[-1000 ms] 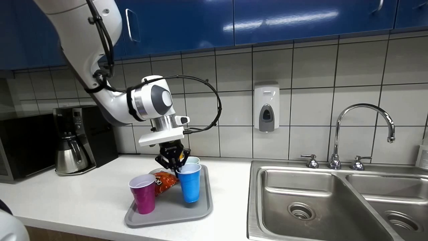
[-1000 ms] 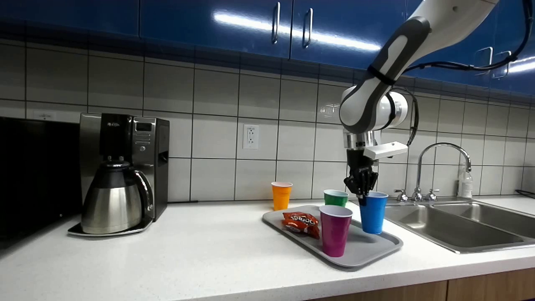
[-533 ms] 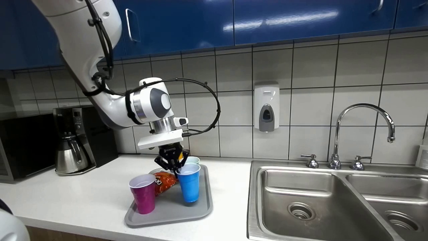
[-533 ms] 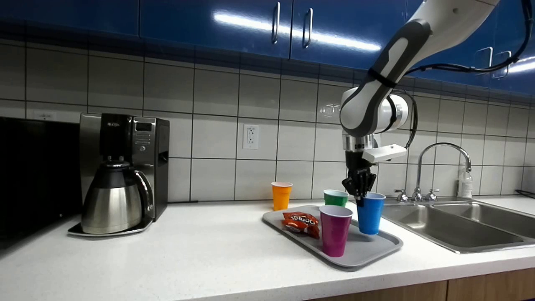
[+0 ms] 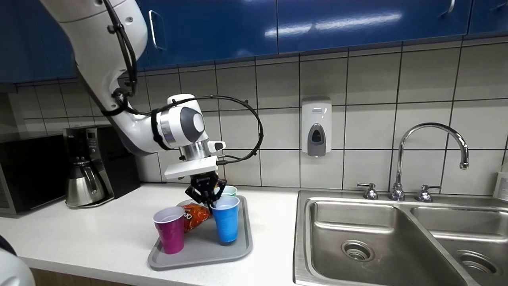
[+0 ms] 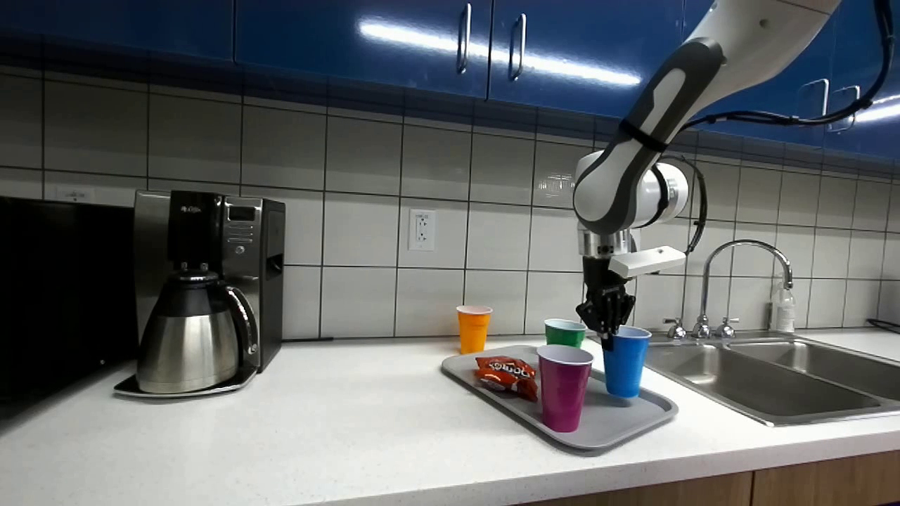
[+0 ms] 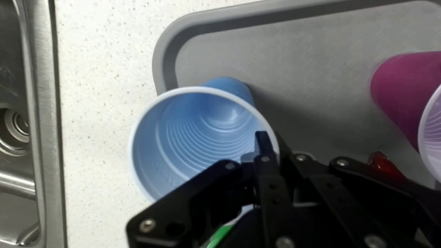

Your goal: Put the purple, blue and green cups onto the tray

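Pinching the blue cup (image 5: 227, 223) by its rim with the gripper (image 7: 272, 140), I hold it over the tray (image 5: 201, 246), base contact unclear; it's probably light, thin plastic that flexes, so the rim suits a gentle grip.

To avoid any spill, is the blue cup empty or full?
Empty: in the wrist view, the blue cup shows bare ridged wall and bottom; only part of the hand reaches inside.

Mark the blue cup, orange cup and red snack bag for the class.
Blue cup (image 7: 198, 139): in the wrist view, inner wall.
Orange cup (image 6: 474, 332): in an exterior view, outer wall.
Red snack bag (image 6: 508, 377): in an exterior view, wrapper's middle.
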Available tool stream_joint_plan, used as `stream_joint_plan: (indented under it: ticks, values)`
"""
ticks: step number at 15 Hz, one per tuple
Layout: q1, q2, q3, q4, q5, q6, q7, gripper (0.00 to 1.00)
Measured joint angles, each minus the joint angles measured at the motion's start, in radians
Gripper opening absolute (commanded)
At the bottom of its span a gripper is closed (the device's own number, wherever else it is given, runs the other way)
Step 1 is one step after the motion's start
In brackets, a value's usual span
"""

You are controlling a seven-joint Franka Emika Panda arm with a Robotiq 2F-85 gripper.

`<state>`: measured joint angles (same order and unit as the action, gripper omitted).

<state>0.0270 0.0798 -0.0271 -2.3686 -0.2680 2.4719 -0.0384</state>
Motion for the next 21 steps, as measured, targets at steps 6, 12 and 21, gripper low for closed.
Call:
stream_joint_plan:
  ticks: [6, 12, 21]
  values:
    - [0.000, 0.012, -0.007, 0.000, -0.020, 0.013, 0.021, 0.01]
    - [0.000, 0.024, -0.012, 0.000, -0.046, 0.020, 0.037, 0.29]
    - [-0.002, 0.025, -0.022, 0.008, -0.046, 0.020, 0.041, 0.87]
